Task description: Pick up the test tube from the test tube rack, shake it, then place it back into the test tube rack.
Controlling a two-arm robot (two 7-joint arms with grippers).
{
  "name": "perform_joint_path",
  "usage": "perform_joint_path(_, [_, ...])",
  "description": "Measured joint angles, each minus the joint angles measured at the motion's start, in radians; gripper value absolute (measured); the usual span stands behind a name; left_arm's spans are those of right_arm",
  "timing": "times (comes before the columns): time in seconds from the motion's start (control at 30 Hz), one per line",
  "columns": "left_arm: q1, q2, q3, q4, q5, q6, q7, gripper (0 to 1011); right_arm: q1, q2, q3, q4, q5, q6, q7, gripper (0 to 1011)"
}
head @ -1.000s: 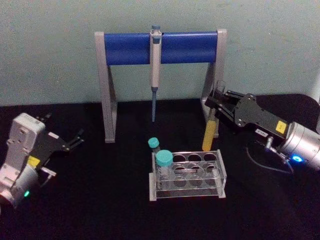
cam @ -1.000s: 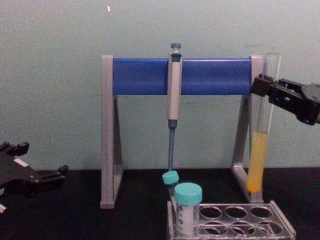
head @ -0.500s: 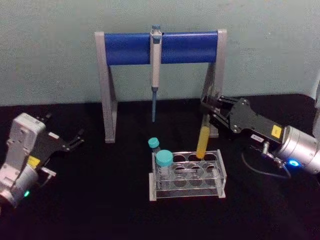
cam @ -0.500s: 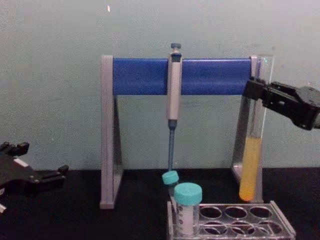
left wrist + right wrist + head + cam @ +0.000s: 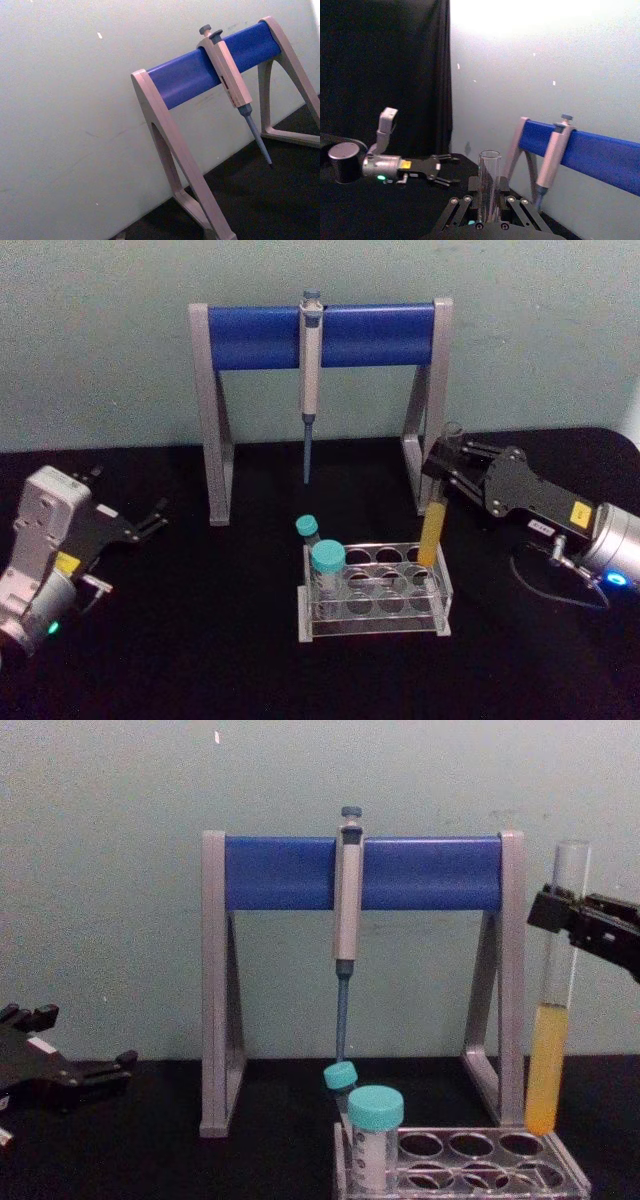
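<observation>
Glass tube [image 5: 556,990] in right claw [image 5: 560,912], above rack [image 5: 500,1163]

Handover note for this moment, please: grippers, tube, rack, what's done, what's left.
The right gripper is shut on the test tube, holding its upper part, with the tube upright.
The left gripper is open, parked at the left of the table.
The test tube rack sits mid-table; the tube's bottom hovers just over its back right hole.
Done: pick-up. Shake: cannot tell from here.
Left: lower the tube into the hole, release.
</observation>
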State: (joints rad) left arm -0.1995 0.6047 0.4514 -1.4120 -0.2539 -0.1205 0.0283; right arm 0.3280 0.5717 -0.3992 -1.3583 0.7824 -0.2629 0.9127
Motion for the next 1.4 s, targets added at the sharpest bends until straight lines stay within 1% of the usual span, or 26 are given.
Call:
perform_joint_path(0.27, [0.000,0.000,0.000,0.000,0.000,0.000,0.000,1001,0.010,-0.003,0.016,0.013,-0.026,-0.011,-0.033,232])
perform_joint_path(0.4, [0.000,0.000,0.000,0.000,0.000,0.000,0.000,1001,0.033,-0.016,0.017,0.035,-0.038,-0.013,-0.035,232])
perform_joint_path(0.57, [0.000,0.000,0.000,0.000,0.000,0.000,0.000,1001,0.063,-0.037,0.003,0.062,-0.042,-0.011,-0.012,230])
perform_joint_path(0.83, [0.000,0.000,0.000,0.000,0.000,0.000,0.000,1001,0.076,-0.049,-0.013,0.075,-0.028,-0.002,0.022,230])
perform_joint_path(1.1, [0.000,0.000,0.000,0.000,0.000,0.000,0.000,1001,0.052,-0.034,-0.019,0.040,-0.015,0.010,0.027,230])
perform_joint_path(1.23, [0.000,0.000,0.000,0.000,0.000,0.000,0.000,1001,0.027,-0.013,-0.016,0.010,-0.013,0.019,0.008,232])
perform_joint_path(1.4, [0.000,0.000,0.000,0.000,0.000,0.000,0.000,1001,0.009,0.002,-0.006,-0.010,-0.016,0.022,-0.017,232])
